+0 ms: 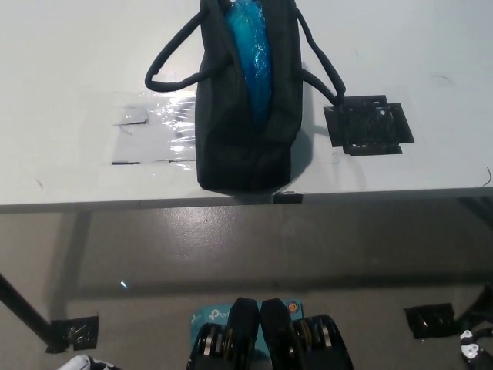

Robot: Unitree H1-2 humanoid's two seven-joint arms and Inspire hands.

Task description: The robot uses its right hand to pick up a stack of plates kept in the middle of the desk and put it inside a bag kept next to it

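The desk (69,92) filled the upper half of the head view, its near edge running straight across the middle with bare floor (231,247) below it, and the dark bag (246,116) stood close to that near edge at about its midpoint, its bottom almost at the lip and its mouth open upward. The stack of plates (250,54), blue and glossy, sat on edge inside the bag between its two walls, so the putting-in appeared done and the task looked to be at its close; what remained, by my reading, was only for the arm to come fully clear and rest. One bag handle (173,54) looped out over the desk toward its left side, the other handle (323,73) lay toward the right, ending just beside a black taped mark (368,125); a clear taped patch (154,131) lay on the desk just left of the bag. The desk on both sides of the bag was open, yet the bag's closeness to the near edge meant any further nudge toward the robot could tip it off. The right hand (471,347) showed only as a small piece at the bottom right corner, low over the floor and well apart from the desk, and whether it was open or closed could not be told. The left hand (81,363) was a white sliver at the bottom left edge, resting, its state likewise not to be told
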